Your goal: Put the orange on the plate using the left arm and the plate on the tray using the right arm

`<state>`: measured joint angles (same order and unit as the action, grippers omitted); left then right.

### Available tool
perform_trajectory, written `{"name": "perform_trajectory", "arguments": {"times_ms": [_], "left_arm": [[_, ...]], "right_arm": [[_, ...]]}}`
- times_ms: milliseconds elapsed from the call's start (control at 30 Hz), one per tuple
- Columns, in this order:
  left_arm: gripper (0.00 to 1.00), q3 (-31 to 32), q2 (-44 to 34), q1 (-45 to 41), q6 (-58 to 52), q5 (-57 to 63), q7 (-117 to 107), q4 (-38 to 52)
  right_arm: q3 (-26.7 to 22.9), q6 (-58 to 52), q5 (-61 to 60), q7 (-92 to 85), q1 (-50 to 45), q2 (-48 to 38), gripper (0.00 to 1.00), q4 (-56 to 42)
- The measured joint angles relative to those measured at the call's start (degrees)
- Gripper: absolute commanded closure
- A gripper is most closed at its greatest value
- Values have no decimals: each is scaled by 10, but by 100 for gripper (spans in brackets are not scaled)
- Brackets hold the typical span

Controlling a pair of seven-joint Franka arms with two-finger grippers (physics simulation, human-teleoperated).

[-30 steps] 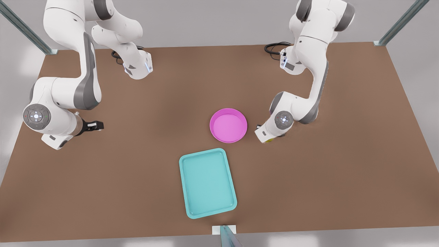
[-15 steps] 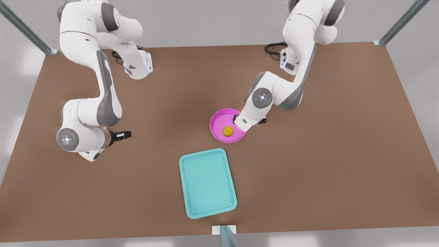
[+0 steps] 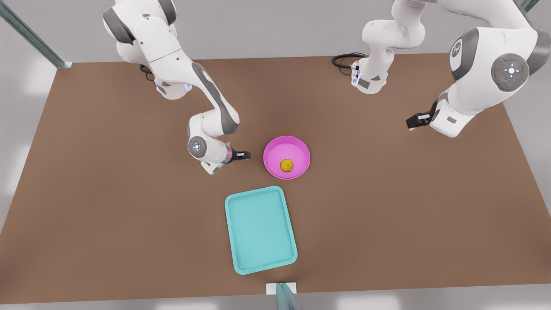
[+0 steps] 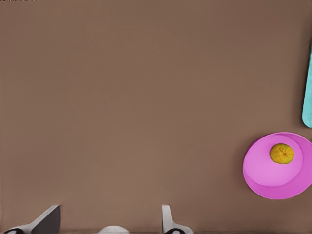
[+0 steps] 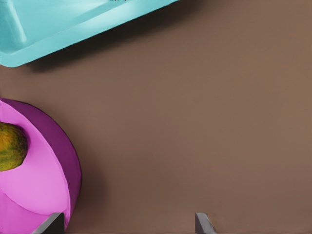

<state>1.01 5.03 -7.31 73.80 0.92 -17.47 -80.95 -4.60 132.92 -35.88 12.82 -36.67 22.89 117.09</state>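
— Now, where is the orange [image 3: 286, 165] seen?

— It is found lying inside the plate [image 3: 298, 148], a little off its middle toward the tray [image 3: 261, 224]. A second ago the plate was empty.

— And the plate itself?

— It is set on the counter [image 3: 387, 215], unmoved, near the tray's far short edge but apart from it.

— What else has changed?

— Half a second ago the left tool [image 3: 414, 122] was held at the plate's rim. It has since been drawn well away toward the front view's right, and its fingers [image 4: 48, 219] are spread wide with nothing between them. The right tool [image 3: 243, 155] has been brought from the far front view's left to just beside the plate, without touching it. Its fingers [image 5: 202, 223] are likewise parted and nothing is gripped.

— How many of each thing are counted?

— One orange, one plate, one tray and two arms are counted.
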Motion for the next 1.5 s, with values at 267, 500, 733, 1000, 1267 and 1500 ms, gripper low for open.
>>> {"name": "perform_trajectory", "arguments": {"times_ms": [267,500,733,1000,1267,1500], "left_arm": [[0,3,5,-13,-34,-13,21,23],[0,3,25,-5,-37,-19,29,24],[0,3,26,-8,-33,-18,35,24],[0,3,27,-7,-32,-19,39,24],[0,3,28,-7,-31,-20,42,23],[0,3,28,-7,-31,-20,44,23]], "right_arm": [[13,55,-203,-17,-1,8,0,3],[13,-30,-234,-77,-3,57,0,-45],[13,-84,-217,-146,-21,113,0,-104],[13,-104,-181,-217,-40,151,0,-134],[14,-109,-179,-262,-41,167,28,-137],[14,-106,-181,-289,-40,181,49,-149]]}}
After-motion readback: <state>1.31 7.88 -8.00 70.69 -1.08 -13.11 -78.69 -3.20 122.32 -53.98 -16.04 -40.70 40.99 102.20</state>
